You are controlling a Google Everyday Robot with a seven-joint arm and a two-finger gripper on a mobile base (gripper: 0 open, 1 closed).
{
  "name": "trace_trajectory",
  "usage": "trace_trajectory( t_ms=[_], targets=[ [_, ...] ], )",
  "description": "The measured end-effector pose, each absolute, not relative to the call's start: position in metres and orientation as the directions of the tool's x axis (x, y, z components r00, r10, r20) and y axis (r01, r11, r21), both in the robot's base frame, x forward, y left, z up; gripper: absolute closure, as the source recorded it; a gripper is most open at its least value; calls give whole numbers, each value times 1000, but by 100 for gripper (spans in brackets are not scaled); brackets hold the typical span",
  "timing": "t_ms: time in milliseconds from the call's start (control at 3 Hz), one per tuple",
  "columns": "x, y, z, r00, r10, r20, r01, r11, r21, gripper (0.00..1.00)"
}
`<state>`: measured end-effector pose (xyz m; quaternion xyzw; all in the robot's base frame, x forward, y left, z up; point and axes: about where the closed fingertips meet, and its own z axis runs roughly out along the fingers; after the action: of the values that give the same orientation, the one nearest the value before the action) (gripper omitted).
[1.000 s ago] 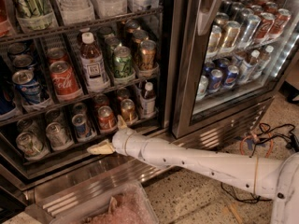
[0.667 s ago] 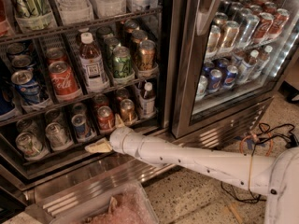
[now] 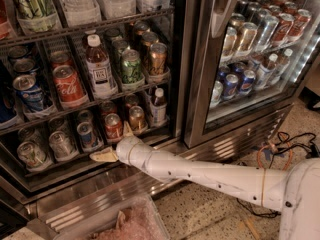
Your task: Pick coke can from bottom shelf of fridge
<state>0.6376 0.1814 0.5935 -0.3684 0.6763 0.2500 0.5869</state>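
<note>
The coke can [image 3: 113, 126] is small and red with a silver top. It stands in a lane tray on the bottom shelf [image 3: 55, 168] of the fridge [image 3: 193, 84], whose left door is open. My gripper [image 3: 115, 143] is at the shelf's front edge, just below and in front of the can. It is open: one cream finger [image 3: 102, 156] points left under the can and the other [image 3: 127, 129] rises at the can's right side. Neither finger clearly touches the can.
A copper-orange can [image 3: 136, 118] and a small bottle [image 3: 158, 107] stand to the right of the coke can; a blue can [image 3: 87, 134] and silver cans [image 3: 60, 144] stand to its left. The rack above holds a Coca-Cola script can [image 3: 68, 86], a white-capped bottle [image 3: 99, 66] and a green can [image 3: 131, 66]. Cables [image 3: 280, 146] lie on the floor.
The gripper has edged very slightly left along the shelf front. The cans have not moved.
</note>
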Motion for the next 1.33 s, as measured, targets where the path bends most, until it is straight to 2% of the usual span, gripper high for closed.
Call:
trace_trajectory(
  t_ms=[1000,1333],
  targets=[
    [644,177,591,-22,-179,-984,-712,694,-111,0],
    [646,180,590,-15,-184,-983,-711,693,-119,6]
  ],
)
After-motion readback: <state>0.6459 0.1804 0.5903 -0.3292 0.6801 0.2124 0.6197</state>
